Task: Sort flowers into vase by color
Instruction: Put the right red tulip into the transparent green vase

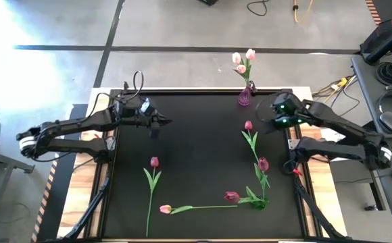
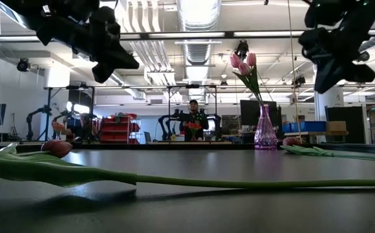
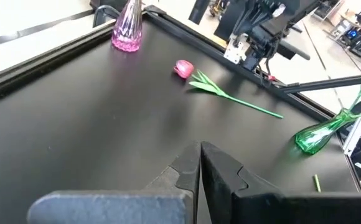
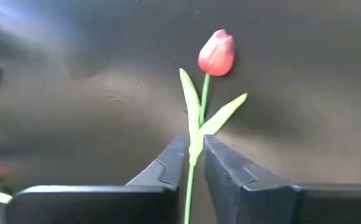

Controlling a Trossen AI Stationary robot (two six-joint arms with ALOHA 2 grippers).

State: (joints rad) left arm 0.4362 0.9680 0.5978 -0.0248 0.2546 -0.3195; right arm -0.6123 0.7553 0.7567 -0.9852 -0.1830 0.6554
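Stretched across the low view's foreground is a long thin green stem (image 2: 239, 184), belonging to a tulip lying flat on the black table mat (image 1: 196, 148). From above it is the pale pink tulip (image 1: 165, 209) near the front edge, its stem running rightward.

Farthest left, the left gripper (image 1: 157, 124) hangs above the mat's far left part with its two dark fingers pressed together on nothing. No flower lies beneath it. The nearest one, a pink-headed tulip (image 1: 154, 163) with its stem trailing toward the front edge, lies well apart from it.

Right of centre, a dark magenta tulip (image 1: 232, 196) stands in a green glass vase (image 1: 258, 202), which stands upright. Another dark magenta tulip (image 1: 263, 163) stands in that vase too.

At the far edge a pink glass vase (image 1: 244, 98) stands upright, holding pale pink tulips (image 1: 243, 59).

A reddish-pink tulip (image 1: 248, 125) lies on the mat in front of that vase, just beside the right gripper (image 1: 270, 125). This gripper is raised above the mat. In its wrist view the fingers stand a narrow gap apart, and the tulip's stem shows in line with that gap, the head beyond the fingertips. The fingers do not touch the stem.
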